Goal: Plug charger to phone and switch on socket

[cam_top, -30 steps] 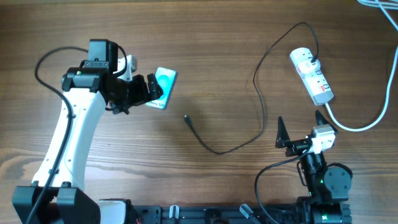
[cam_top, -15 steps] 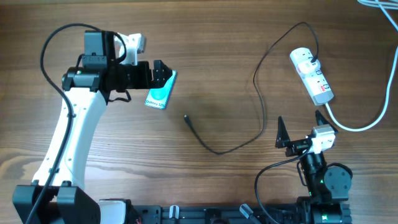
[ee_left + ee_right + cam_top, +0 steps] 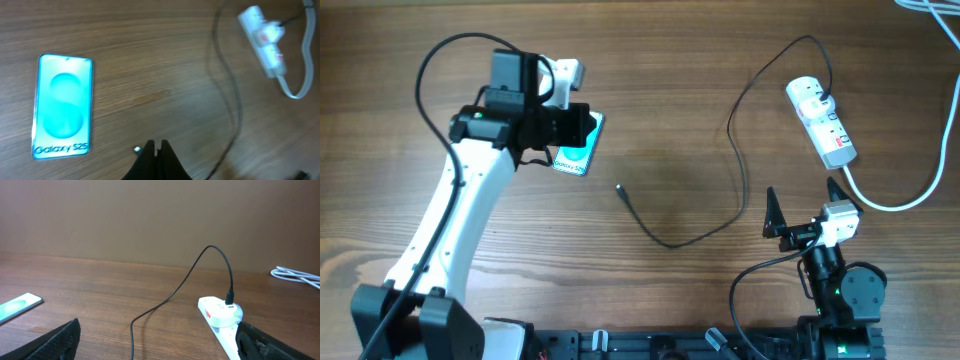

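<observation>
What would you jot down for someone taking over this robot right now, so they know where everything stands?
Left gripper: shut, empty, over the table by the phone.
Right gripper: open, empty, near the socket.
Phone lies flat, screen up. The charger has its plug in the socket; its connector tip lies loose on the table, apart from the phone.
Done: charger plugged into socket.
Left: connector into phone, then switch the socket on. The switch state cannot be read here.
</observation>
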Available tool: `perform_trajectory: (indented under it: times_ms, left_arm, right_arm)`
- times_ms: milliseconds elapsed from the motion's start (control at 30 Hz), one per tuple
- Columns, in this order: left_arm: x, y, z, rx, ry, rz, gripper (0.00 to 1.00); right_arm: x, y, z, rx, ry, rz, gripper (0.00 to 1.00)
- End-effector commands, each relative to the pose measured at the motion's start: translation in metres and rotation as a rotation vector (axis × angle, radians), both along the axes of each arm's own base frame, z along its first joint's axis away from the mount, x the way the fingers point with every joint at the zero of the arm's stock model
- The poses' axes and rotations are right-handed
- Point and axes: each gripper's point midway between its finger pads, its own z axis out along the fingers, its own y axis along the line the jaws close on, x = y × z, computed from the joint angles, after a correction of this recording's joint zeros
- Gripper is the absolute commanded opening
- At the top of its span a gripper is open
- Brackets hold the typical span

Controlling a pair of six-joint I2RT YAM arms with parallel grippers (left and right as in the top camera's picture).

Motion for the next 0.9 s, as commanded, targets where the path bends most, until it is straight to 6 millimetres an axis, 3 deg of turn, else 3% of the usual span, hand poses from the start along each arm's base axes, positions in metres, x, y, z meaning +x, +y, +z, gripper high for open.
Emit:
perform_trajectory:
  times_ms: [0, 200, 267, 300, 333, 633, 867]
  left_arm:
    - [0.011, 0.011, -0.027, 0.12, 0.054, 0.126, 0.04]
    - [0.014, 0.011, -0.072, 0.197, 0.147, 0.126, 0.17]
    - [0.014, 0.013, -0.086, 0.216, 0.179, 0.128, 0.42]
    - [0.014, 0.014, -0.094, 0.23, 0.194, 0.129, 0.78]
    - [0.015, 0.017, -0.1, 0.247, 0.203, 0.132, 0.99]
    - [0.027, 0.037, -0.134, 0.366, 0.22, 0.21, 1.0]
    - [0.041, 0.037, -0.173, 0.384, 0.229, 0.214, 1.0]
  right_arm:
    - [0.0, -0.003, 0.002, 0.008, -0.008, -0.017, 1.0]
    - [0.0, -0.003, 0.002, 0.008, -0.008, -0.017, 1.0]
    - [0.0, -0.003, 0.002, 0.008, -0.008, -0.017, 1.0]
    - [0.0, -0.003, 0.002, 0.008, -0.008, -0.017, 1.0]
    - [0.0, -0.003, 0.002, 0.008, -0.008, -0.017, 1.0]
    - [0.0, -0.003, 0.002, 0.008, -0.008, -0.017, 1.0]
    - [0.0, -0.003, 0.002, 0.008, -0.009, -0.017, 1.0]
